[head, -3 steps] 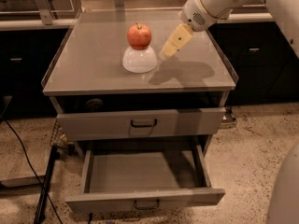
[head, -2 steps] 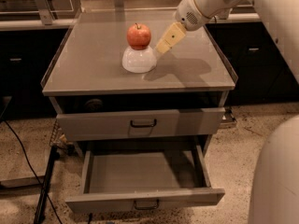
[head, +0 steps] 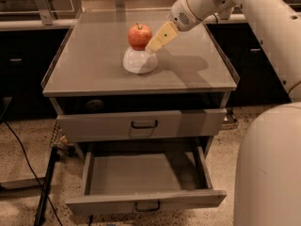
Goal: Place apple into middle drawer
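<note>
The round red-and-yellow apple (head: 139,36) perches on a white upturned bowl (head: 139,63) on the grey tabletop (head: 193,74). It looks firm, smooth and likely to roll, so I'd grip across its widest middle. The cream-tipped gripper (head: 155,42) hovers just beside it; spread or closed, I cannot tell.

A: What differs from a second ago?
B: Only the gripper (head: 154,43). It is further left now, just beside the apple (head: 139,36), its tip at the white bowl's (head: 137,64) right shoulder (earlier it hung well apart, to the right).
</note>
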You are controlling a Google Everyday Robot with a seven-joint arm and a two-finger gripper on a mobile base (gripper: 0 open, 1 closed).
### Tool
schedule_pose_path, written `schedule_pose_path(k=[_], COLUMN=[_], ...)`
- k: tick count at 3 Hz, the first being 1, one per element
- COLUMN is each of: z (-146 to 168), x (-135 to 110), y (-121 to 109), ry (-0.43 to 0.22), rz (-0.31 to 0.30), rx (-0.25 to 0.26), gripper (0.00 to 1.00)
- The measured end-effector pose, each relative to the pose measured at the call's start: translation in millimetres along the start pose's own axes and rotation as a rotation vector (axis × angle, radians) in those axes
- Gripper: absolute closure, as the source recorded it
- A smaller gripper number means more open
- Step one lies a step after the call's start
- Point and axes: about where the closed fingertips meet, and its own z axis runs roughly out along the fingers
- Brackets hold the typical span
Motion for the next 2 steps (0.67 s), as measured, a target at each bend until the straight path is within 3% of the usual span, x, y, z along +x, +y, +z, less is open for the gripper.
schedule_pose_path(k=[1, 2], z=[11, 46], x=[-10, -33], y=[4, 15], ry=[-0.022, -0.045], rz=[-0.002, -0.028], rx=[-0.02, -0.064], gripper=[0.0, 0.0])
